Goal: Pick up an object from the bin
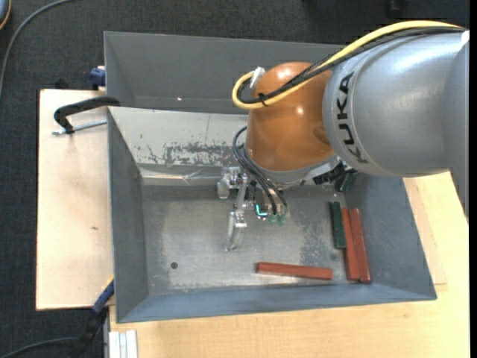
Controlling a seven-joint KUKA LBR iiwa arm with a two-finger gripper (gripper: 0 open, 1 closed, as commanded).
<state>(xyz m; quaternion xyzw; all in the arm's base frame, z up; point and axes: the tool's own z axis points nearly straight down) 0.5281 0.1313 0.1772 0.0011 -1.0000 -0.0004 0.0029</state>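
My gripper (235,234) hangs low over the bin's grey floor near its middle, below the orange cover on the wrist. The closest loose thing is a flat red-brown stick (294,271), lying crosswise near the front wall, to the right of the gripper and nearer the front. Further right, two red-brown bars lie side by side along the right wall. A thin dark green bar (338,224) rests against the pair's left side. The gripper touches none of them.
The arm comes in from the right and covers the bin's back right part. A small dark speck (174,265) lies on the floor at the front left. Scuffed bare floor stretches to the left of the gripper.
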